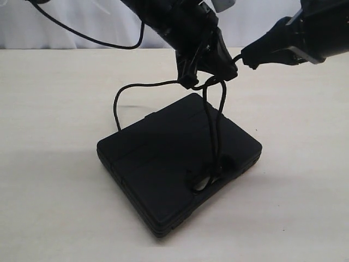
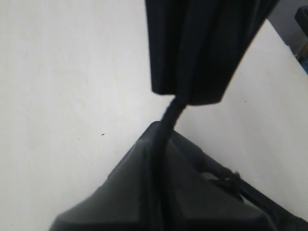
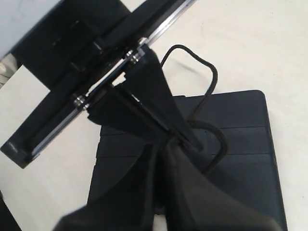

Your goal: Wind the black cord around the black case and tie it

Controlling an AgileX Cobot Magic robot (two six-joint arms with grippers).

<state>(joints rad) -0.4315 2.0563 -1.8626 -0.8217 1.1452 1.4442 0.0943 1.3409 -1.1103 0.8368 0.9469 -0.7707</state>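
On the table (image 1: 54,164) the black case (image 1: 163,164) lay centred. The black cord (image 1: 210,131) rose from the handle slot (image 1: 204,183) at 5 o'clock twd 12, slack looping to 10. L gripper (image 2: 156,170) clamped the cord; R gripper (image 1: 246,58) closed, cord reaching its tip.

- A robotics laboratory or test bench is indicated, rather than a home, a shop or an office.
- Two bulky black robot arms, the left arm (image 1: 174,22) and the right arm (image 1: 322,27), are seen reaching in over the work surface from the far side.
- A plain, pale, matt tabletop (image 1: 54,180) is used as that surface.
- A white curtain (image 1: 71,22) is hung behind the table as a backdrop, by which the room is screened off.
- A loose black cable (image 1: 82,34) is seen trailing from the left arm in front of the curtain.
- One black case (image 1: 158,158) with a black cord (image 1: 209,123) is laid out on the table.
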